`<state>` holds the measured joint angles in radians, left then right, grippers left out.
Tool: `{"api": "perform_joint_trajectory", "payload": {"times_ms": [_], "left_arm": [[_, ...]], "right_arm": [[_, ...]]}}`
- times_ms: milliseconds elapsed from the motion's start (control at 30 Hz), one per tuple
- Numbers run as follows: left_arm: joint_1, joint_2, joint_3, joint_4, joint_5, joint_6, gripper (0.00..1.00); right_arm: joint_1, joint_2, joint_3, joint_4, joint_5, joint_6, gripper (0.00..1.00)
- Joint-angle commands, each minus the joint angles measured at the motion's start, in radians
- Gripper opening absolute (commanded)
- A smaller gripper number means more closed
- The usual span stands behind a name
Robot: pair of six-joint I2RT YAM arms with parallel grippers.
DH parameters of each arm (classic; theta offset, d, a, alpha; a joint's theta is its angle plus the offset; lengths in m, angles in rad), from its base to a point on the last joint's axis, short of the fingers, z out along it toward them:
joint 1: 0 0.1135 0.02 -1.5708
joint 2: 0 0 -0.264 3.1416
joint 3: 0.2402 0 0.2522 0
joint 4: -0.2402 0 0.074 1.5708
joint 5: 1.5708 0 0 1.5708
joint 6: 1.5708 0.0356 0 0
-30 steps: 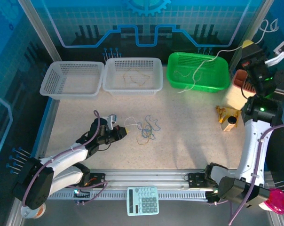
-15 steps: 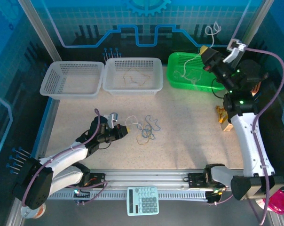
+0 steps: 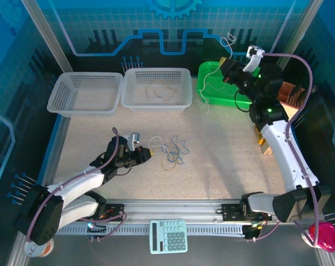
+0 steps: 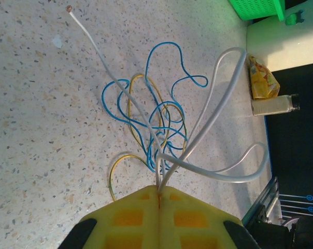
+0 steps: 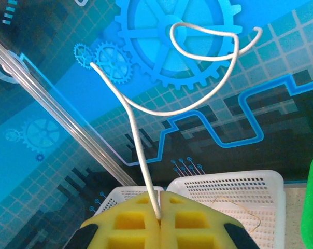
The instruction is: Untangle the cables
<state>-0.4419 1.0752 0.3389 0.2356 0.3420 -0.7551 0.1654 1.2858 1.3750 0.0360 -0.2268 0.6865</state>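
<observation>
A tangle of thin blue and yellowish cables point(image 3: 174, 153) lies mid-table; close up, the blue loops point(image 4: 164, 116) cross a yellow one point(image 4: 115, 168). My left gripper point(image 3: 148, 154) rests low just left of the tangle, shut point(image 4: 159, 193) on a white cable point(image 4: 218, 88) that loops over the pile. My right gripper point(image 3: 226, 67) is raised over the green basket point(image 3: 223, 101), shut point(image 5: 159, 219) on another white cable point(image 5: 141, 140). That cable point(image 3: 228, 40) curls above the fingers and hangs down into the basket.
Two white baskets point(image 3: 81, 111) point(image 3: 156, 105) stand at the back, the middle one holding yellowish cables point(image 3: 159, 90). A calculator point(image 3: 168, 235) lies on the front rail. A container with a bottle point(image 3: 265, 141) near it is at the right edge.
My right arm has swung left from the far right side to above the green basket, carrying its white cable. The left gripper and the tangle have barely moved.
</observation>
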Motion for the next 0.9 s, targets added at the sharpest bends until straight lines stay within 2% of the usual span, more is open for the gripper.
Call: {"api": "perform_joint_trajectory", "payload": {"times_ms": [0,233,533,700,867], "left_arm": [[0.007,0.018,0.013,-0.004,0.025,0.024,0.00],[0.006,0.026,0.019,0.015,0.031,0.007,0.00],[0.006,0.043,0.052,0.011,0.052,-0.013,0.00],[0.006,0.049,0.064,0.008,0.064,-0.018,0.00],[0.006,0.052,0.070,-0.004,0.061,-0.020,0.00]], "right_arm": [[0.021,0.024,0.056,0.005,0.053,-0.035,0.00],[0.036,0.118,0.121,0.017,0.203,-0.084,0.00],[0.039,0.267,0.158,0.140,0.457,-0.144,0.00],[0.033,0.350,0.221,0.159,0.492,-0.154,0.00],[0.024,0.407,0.271,0.165,0.464,-0.147,0.00]]}}
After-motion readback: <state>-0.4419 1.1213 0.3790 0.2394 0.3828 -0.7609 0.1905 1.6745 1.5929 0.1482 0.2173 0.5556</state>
